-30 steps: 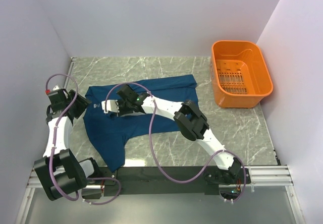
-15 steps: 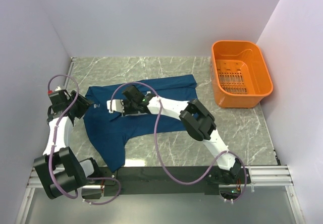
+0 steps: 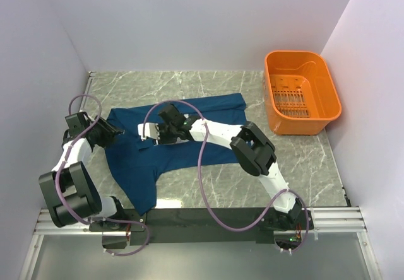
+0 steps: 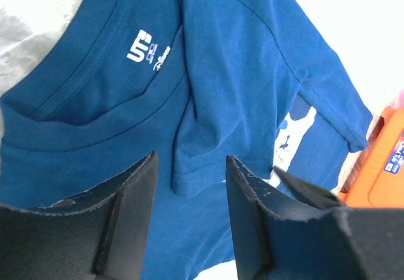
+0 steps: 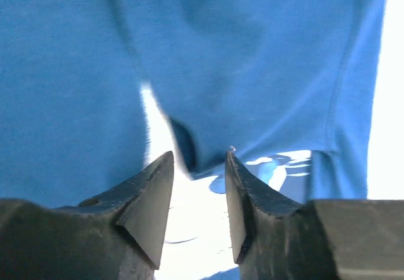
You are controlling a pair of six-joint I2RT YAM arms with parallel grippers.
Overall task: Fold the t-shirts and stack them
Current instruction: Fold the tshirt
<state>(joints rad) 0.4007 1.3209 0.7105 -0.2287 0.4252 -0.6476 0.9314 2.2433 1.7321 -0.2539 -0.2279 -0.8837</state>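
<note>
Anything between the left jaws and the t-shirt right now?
Nothing visible. The left jaws stand open over the t-shirt, with a folded sleeve hem showing in the gap between them.

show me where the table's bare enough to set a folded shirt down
Bare table lies right of the t-shirt, on the near side of the orange basket. A second strip runs between the shirt and the back wall. Crowded: the left side, where the left gripper and right gripper sit over the shirt.
</note>
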